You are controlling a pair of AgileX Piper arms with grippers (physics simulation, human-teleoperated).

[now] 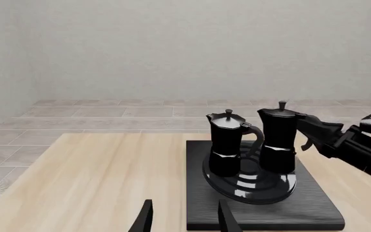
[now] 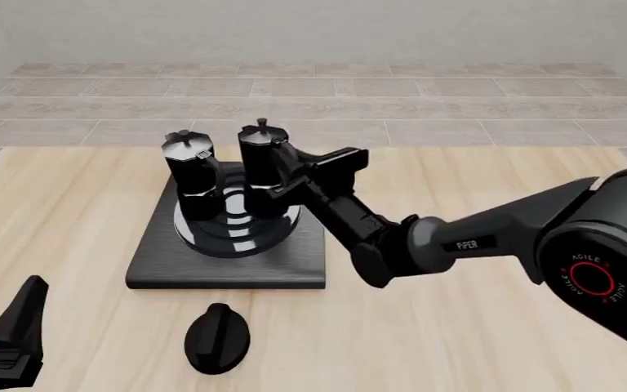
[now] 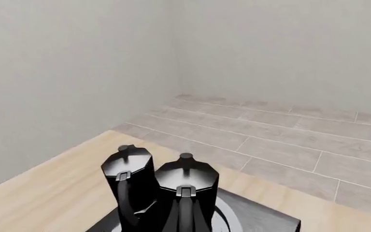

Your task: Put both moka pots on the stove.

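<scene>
Two small black faceted moka pots, L (image 2: 192,175) upright on & R held just above ring burner of flat square black stove (image 2: 291,261). R gripper (image 2: 291,181) at R pot handle. L gripper (image 1: 182,220) fingers apart, near table edge. Black oval knob (image 2: 218,337) in front of stove.

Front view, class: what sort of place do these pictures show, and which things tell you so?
Probably a simulated kitchen-style test scene: a wooden table carrying a stove with one moka pot on its burner and another held just above it, with bare grey walls and a tiled floor around.
</scene>
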